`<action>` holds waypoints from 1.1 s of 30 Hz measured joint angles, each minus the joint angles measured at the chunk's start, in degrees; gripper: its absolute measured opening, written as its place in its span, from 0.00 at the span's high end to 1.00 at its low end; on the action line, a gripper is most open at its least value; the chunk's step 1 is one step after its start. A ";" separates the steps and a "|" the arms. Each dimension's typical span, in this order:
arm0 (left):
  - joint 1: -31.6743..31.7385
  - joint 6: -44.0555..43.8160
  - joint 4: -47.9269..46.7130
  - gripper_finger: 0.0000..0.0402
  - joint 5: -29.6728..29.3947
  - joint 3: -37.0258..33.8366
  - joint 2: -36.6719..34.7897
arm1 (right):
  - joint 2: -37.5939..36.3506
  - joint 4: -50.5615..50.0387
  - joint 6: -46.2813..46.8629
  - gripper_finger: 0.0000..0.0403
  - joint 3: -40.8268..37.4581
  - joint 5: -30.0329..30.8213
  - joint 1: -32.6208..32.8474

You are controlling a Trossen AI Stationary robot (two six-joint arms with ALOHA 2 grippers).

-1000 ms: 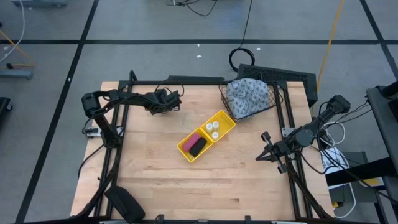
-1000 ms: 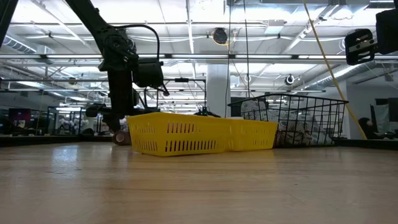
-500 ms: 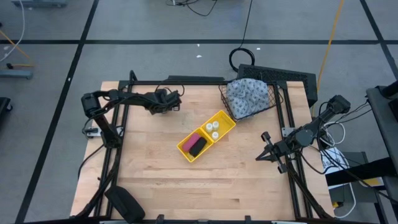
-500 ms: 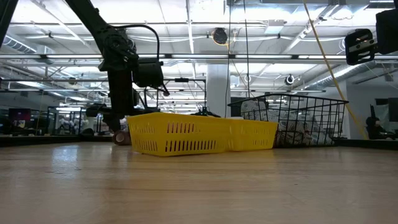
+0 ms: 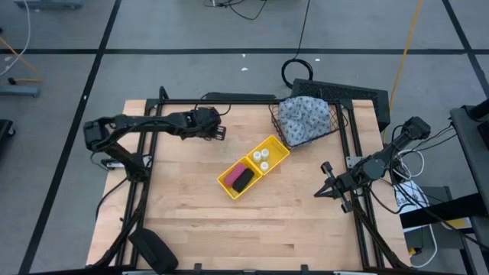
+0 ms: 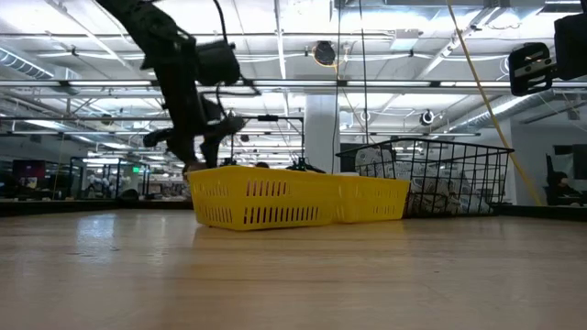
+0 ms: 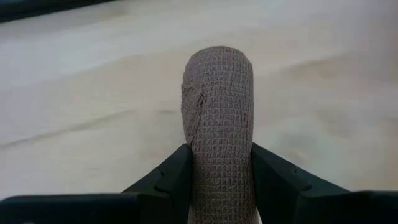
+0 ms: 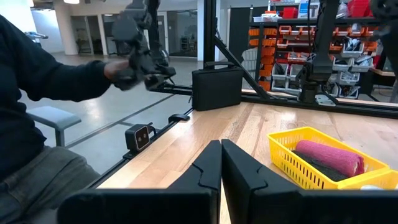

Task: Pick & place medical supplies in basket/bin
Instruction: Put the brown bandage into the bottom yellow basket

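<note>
Just unmarked brown cylinder [image 7: 219, 124] in left hand [image 7: 219, 177]

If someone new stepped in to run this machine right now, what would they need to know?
Left gripper: shut on the brown roll, lifted near the table's far left.
Right gripper: shut, empty, waiting at the right edge.
Done: cloth bundle in the wire basket; three white bottles in one compartment of the yellow bin, pink roll and a dark item in the other.
Left: bin the brown roll.
</note>
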 joint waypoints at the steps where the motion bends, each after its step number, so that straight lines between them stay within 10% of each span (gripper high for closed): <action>1: -0.60 0.66 0.39 0.64 1.50 0.16 -0.99 | -0.02 0.00 0.00 1.00 0.00 -0.02 0.00; 18: -18.92 0.23 17.99 0.64 21.00 0.52 -5.44 | -0.02 0.02 0.00 1.00 0.00 -0.02 0.02; 33: -33.00 2.31 17.30 0.64 6.36 3.46 -4.63 | -0.01 0.01 0.01 1.00 -0.01 -0.01 0.00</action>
